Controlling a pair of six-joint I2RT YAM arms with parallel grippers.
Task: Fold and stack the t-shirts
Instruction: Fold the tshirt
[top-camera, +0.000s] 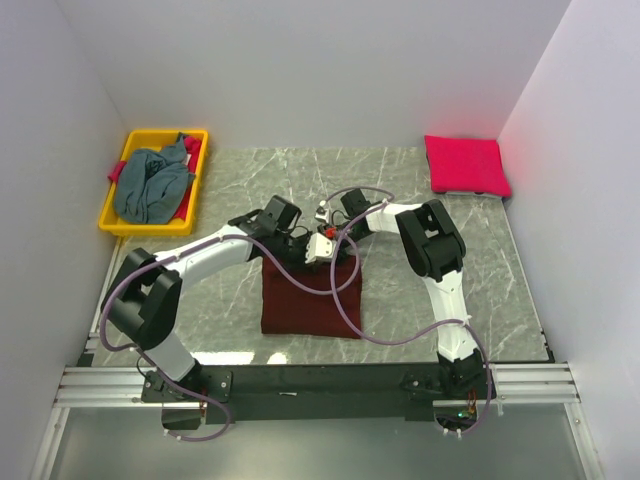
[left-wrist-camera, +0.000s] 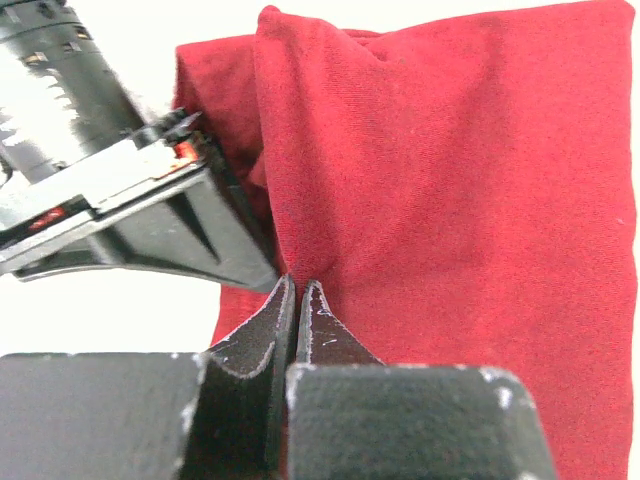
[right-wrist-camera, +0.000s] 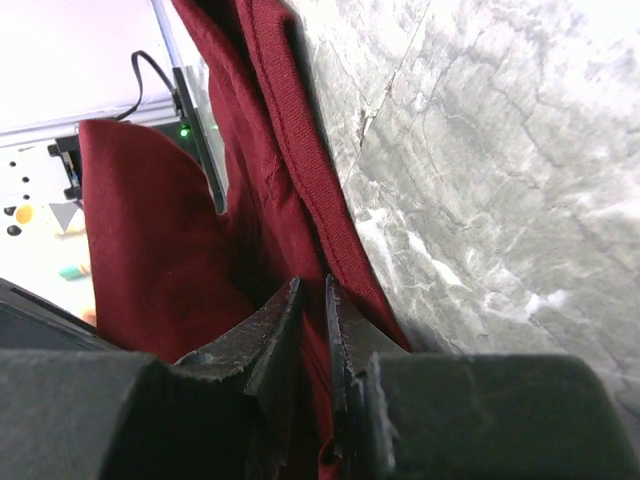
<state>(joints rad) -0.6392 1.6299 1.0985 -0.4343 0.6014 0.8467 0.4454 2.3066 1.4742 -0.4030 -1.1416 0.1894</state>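
Maroon t-shirt (top-camera: 310, 300) lies on the desk (top-camera: 470, 260) toward its near edge, left jaws and right jaws both nipped tight on its far edge, so I'd lift them evenly, edge kept taut, toward the folded pink-red t-shirt (top-camera: 465, 163) far right.

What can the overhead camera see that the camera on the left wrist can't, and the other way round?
Only the overhead view shows the yellow plastic bin holding a crumpled grey-blue t-shirt, and the folded bright pink-red t-shirt in the far right corner. Only the left wrist view shows up close how the left gripper pinches shut on a crease of cloth. Both show the dark maroon t-shirt in the middle of the table.
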